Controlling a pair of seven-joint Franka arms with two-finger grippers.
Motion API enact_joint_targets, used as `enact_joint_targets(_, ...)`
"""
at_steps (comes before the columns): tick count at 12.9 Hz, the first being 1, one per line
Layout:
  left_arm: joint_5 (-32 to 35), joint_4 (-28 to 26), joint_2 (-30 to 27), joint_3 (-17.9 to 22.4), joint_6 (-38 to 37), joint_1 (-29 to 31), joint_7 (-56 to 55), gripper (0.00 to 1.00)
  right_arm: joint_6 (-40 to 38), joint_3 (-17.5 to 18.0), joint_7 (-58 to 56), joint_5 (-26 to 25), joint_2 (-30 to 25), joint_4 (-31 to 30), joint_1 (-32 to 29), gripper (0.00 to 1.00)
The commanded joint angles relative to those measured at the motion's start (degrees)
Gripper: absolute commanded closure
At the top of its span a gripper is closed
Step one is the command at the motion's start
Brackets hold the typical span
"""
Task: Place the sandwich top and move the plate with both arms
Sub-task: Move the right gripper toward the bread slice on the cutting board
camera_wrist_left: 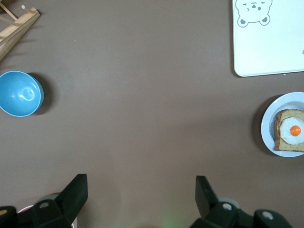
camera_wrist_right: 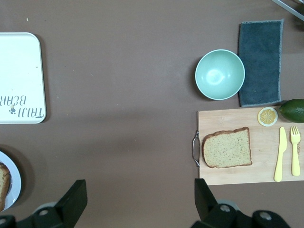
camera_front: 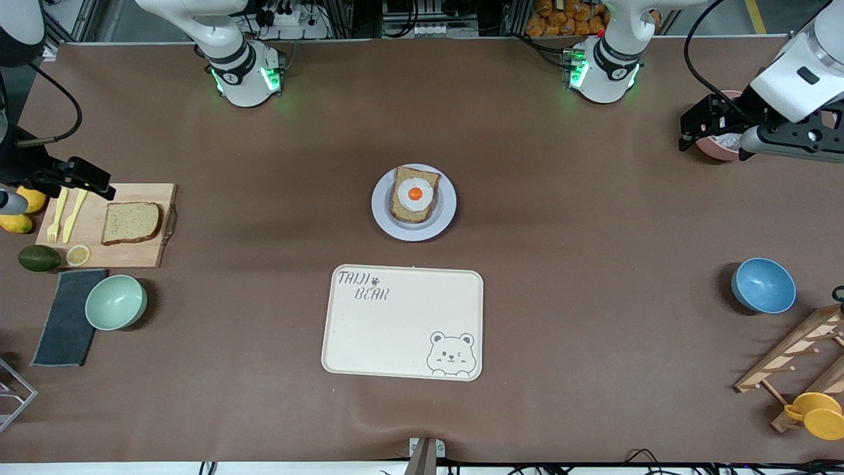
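Note:
The sandwich top (camera_front: 130, 223) (camera_wrist_right: 227, 148), a plain brown slice, lies flat on a wooden cutting board (camera_front: 112, 256) at the right arm's end of the table. The pale plate (camera_front: 381, 206) (camera_wrist_left: 267, 129) sits mid-table and carries a bread slice with a fried egg (camera_front: 414, 194). My right gripper (camera_front: 92, 179) (camera_wrist_right: 140, 187) hangs open and holds nothing, over the board's edge. Over a pink bowl (camera_front: 719, 148) at the left arm's end, my left gripper (camera_front: 692, 128) (camera_wrist_left: 141, 183) is open too, with nothing between its fingers.
A cream bear tray (camera_front: 402, 323) lies nearer the front camera than the plate. A mint bowl (camera_front: 116, 302), dark cloth (camera_front: 64, 316) and avocado (camera_front: 38, 258) surround the board, and yellow cutlery (camera_front: 66, 214) lies on it. A blue bowl (camera_front: 763, 285) and wooden rack (camera_front: 794, 356) stand at the left arm's end.

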Motion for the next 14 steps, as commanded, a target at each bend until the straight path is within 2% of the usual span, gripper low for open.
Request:
enact_joint_targets(1,2.6,1.1,0.1,-1.2,-1.0,0.5,1.0,0.0,0.0,0.1,0.1,0.2,0.1,0.3,0.1,0.0)
enact_joint_targets(8,2.7,1.1,1.4,-0.8,-1.0,1.2,1.2,0.0,0.1,-0.2,-0.2,0.2,0.3,-1.6,-1.0,0.0)
enact_joint_targets(14,2.7,1.3,0.8,-1.2,-1.0,0.5,1.1,0.0,3.5,-0.2,-7.5,0.3,1.1,-7.1,-9.6,0.0)
